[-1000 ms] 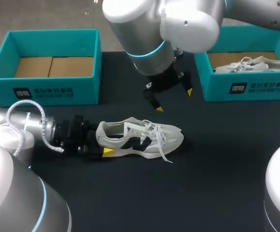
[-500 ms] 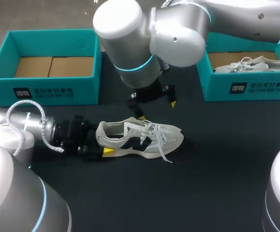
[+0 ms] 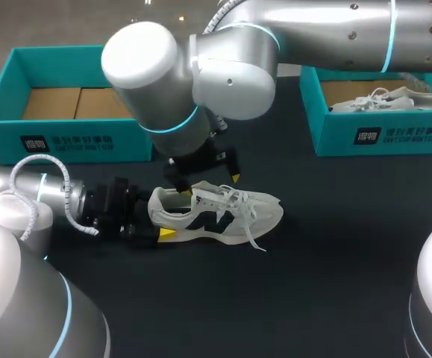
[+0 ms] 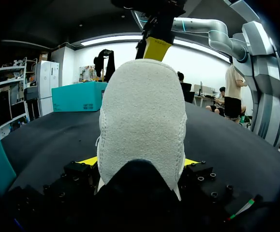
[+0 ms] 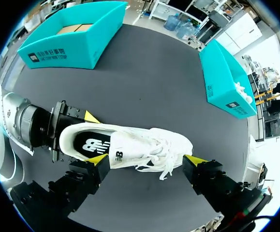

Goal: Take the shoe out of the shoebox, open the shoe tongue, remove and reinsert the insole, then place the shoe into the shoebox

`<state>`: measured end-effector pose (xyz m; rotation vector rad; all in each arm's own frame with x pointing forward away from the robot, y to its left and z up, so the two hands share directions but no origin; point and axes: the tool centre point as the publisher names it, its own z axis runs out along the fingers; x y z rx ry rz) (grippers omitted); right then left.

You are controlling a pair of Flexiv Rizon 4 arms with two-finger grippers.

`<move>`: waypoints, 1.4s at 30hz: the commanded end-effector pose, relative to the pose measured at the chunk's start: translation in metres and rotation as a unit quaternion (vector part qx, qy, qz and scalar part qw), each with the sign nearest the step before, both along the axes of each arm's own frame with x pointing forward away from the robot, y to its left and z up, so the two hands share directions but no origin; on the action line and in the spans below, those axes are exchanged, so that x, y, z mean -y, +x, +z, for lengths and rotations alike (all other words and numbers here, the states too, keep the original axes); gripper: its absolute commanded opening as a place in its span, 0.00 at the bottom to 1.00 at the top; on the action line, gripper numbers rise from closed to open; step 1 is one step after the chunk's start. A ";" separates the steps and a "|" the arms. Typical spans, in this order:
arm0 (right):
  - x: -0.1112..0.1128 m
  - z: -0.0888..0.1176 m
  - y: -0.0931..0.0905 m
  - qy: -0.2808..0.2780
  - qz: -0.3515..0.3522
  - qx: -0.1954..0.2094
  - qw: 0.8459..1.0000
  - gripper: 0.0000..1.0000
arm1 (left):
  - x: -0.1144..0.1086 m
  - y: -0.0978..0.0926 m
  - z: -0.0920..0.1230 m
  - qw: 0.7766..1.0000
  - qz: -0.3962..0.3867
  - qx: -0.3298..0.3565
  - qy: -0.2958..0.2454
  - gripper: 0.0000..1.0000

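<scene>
Currently the sneaker [image 3: 219,212] lies upright on the counter [image 3: 335,246], its heel [image 4: 142,116] pinched by the left pincer [image 4: 140,162]. The right pincer [image 5: 146,160] hangs spread just above the laces [image 5: 161,153]. The upper looks light and soft, so I would take the tongue's free edge.

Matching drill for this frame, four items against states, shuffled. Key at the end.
Things:
1. shoe
2. left box
3. right box
4. right gripper

States:
A. open, hovering over the laces
B. no shoe inside
C. lying on the table, heel clamped in the left gripper
D. has a second shoe inside

Pairs: 1-C, 2-B, 3-D, 4-A
</scene>
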<state>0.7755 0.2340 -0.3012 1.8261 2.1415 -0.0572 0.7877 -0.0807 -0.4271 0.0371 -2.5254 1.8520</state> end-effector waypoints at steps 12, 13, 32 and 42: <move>-0.021 -0.034 0.001 -0.022 -0.047 -0.001 0.999 0.88 | 0.001 0.001 -0.003 1.000 0.001 0.001 0.000 0.00; -0.020 -0.036 0.003 -0.023 -0.048 -0.001 0.999 0.88 | 0.001 0.001 -0.003 1.000 0.001 0.001 0.000 0.00; 0.016 -0.028 0.012 -0.034 -0.088 -0.008 0.995 0.00 | 0.001 0.001 -0.003 1.000 0.001 0.001 0.000 0.00; 0.041 -0.013 0.014 0.012 -0.093 -0.007 0.996 0.00 | 0.001 0.001 -0.003 1.000 0.001 0.001 0.000 0.00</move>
